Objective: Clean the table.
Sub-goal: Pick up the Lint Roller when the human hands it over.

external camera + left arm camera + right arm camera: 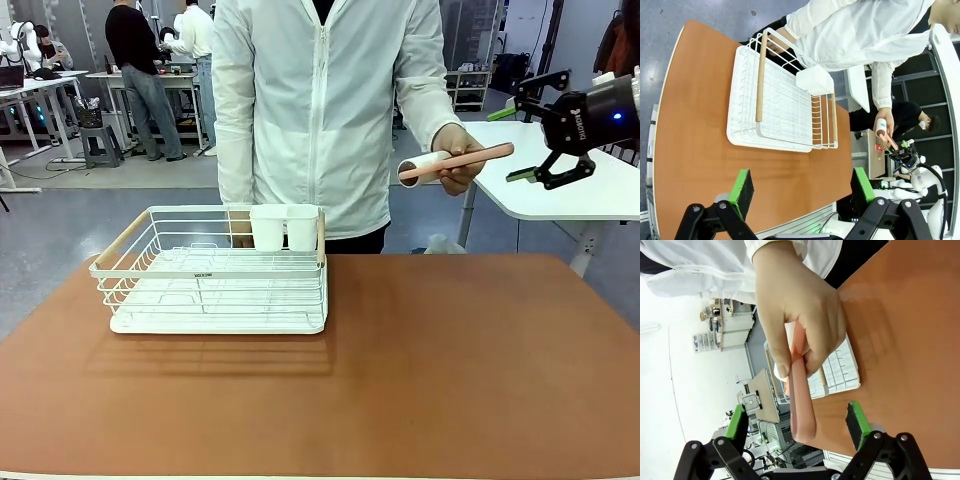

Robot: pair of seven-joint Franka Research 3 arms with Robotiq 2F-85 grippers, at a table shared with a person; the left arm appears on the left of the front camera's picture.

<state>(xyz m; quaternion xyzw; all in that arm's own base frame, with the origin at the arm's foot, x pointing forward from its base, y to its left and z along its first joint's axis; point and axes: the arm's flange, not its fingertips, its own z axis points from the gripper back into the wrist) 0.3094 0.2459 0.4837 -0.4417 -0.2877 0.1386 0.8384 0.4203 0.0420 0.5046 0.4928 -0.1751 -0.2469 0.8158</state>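
The terracotta table [450,370] stretches across the front view, and its top [690,130] also runs under my left wrist camera. Behind it a person's hand [455,150] holds out a roller with a white roll and a salmon-pink handle [470,158]. My right gripper [503,147] is open in the air beyond the table's far right corner, its fingers around the handle's tip. In the right wrist view the pink handle [800,400] lies between the green pads [857,421] of that gripper [797,425], untouched. My left gripper [802,189] is open and empty, high above the table.
A white wire rack [215,275] with wooden handles and two white cups [285,227] stands on the table's far left; the rack [785,110] also shows below my left gripper. A white-topped table [600,180] stands behind on the right. More people work at benches farther back.
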